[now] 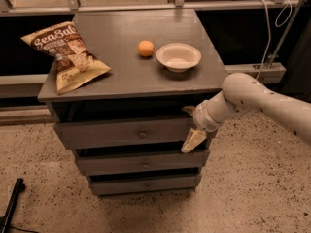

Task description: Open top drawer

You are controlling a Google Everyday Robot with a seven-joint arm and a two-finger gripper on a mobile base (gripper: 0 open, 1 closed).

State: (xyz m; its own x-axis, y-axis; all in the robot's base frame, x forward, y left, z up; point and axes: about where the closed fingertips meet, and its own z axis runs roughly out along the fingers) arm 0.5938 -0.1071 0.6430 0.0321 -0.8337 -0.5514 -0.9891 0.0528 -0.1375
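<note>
One camera looks steeply down from above and in front of the grey drawer unit point(121, 76), facing its top and drawer fronts, near enough that the unit fills mid-frame with floor around. The arm point(262, 98) enters from the right edge; the gripper point(190, 126), fingers spread, sits at the top drawer point(107, 134)'s right end

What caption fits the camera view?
Gripper at the right end of the top drawer; chip bag, orange and bowl sit on the cabinet top.

Three drawers point(107, 132) point(112, 164) point(121, 184); one gripper point(191, 126) by them
</note>
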